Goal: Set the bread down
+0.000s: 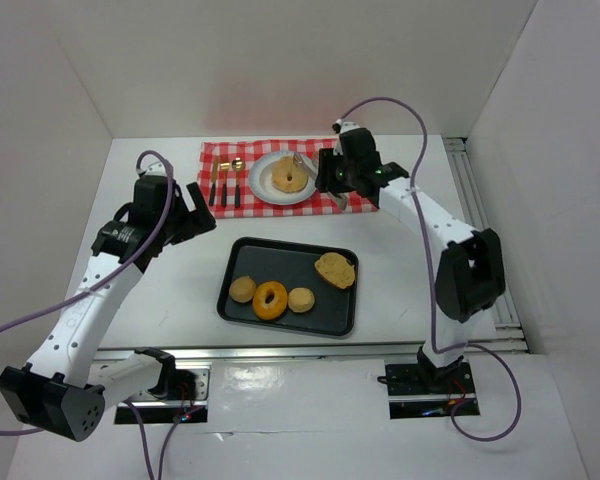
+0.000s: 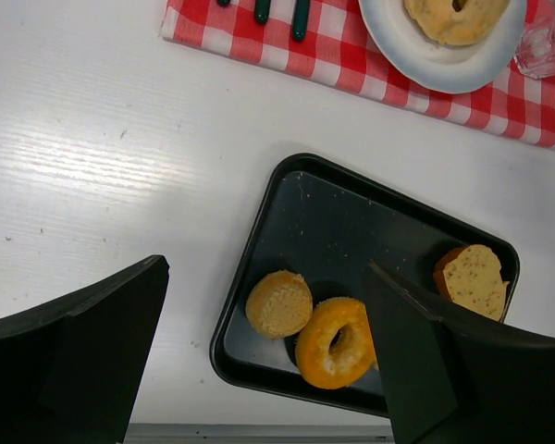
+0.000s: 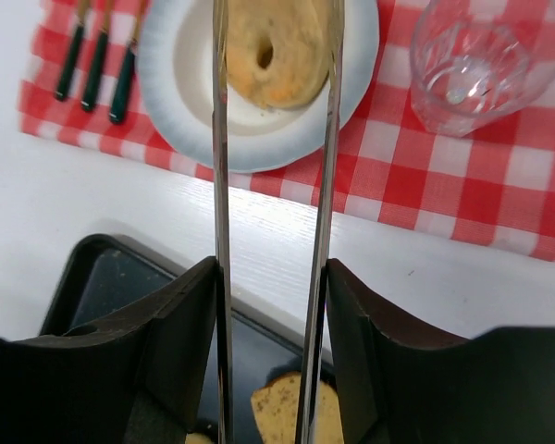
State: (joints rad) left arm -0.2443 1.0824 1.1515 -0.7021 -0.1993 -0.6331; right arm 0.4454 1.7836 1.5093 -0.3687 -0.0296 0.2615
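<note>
Gripping metal tongs (image 3: 220, 185), the right gripper (image 3: 270, 277) sits at 3 o'clock of the white plate (image 1: 263, 192). The 2 tong arms hover above the bagel (image 1: 289, 177) lying on that plate. The left gripper (image 2: 266, 277) hangs at 10 o'clock of the black tray (image 1: 280, 255), jaws spread wide.

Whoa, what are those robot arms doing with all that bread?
The right pincer holds metal tongs, and their arms hover above a bagel lying on the white plate on the checked cloth. They are not squeezing it. The left pincer hangs open near the black tray, holding nothing. The tray has two small buns, a ring-shaped bread and a slice on it.
</note>
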